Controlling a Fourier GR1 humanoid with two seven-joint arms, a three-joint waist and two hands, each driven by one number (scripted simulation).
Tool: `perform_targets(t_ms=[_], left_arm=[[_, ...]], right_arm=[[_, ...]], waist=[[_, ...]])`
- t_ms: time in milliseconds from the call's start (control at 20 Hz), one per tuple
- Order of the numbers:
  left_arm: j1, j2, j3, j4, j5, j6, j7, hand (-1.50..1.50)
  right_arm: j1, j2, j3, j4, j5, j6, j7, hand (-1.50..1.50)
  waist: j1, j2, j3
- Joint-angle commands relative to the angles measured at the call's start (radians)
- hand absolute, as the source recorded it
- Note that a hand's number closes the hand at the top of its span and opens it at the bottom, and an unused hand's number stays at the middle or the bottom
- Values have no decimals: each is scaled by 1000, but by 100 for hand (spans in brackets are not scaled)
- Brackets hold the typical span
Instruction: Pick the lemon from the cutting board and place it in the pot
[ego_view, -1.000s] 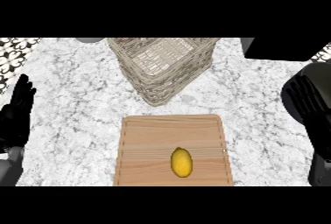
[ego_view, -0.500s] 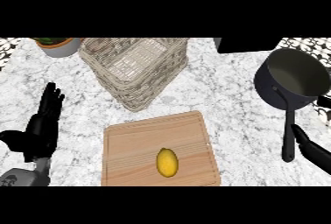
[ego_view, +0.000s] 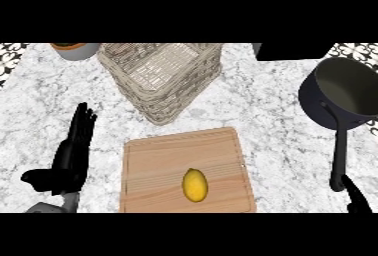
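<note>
The lemon is lying on the cutting board at the counter's near edge, a wicker basket standing behind it, bare counter lying open toward the pot at the right edge, the left robot hand resting flat-fingered by the left edge, and the right robot hand showing too little to tell its state.

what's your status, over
Left hand open, right hand at lower right edge. Lemon untouched on cutting board. Pot at right, nothing between.

right hand: mostly cut off at lower edge | pot: rim cropped right
</note>
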Motion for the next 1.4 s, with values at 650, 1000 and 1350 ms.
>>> perform_targets(t_ms=[650, 1000, 1350], left_arm=[[-31, 17, 5, -41, -20, -21, 30, 0], [-47, -55, -57, -66, -64, 18, 70, 0], [-18, -43, -32, -67, -67, -9, 69, 0]], right_arm=[[476, 87, 366, 56, 923, -39, 552, -150], [239, 88, 547, 122, 1156, 97, 1006, -150], [-63, 86, 576, 253, 1134, 250, 1388, -150]], waist=[[61, 32, -4], [54, 23, 0], [62, 21, 1]])
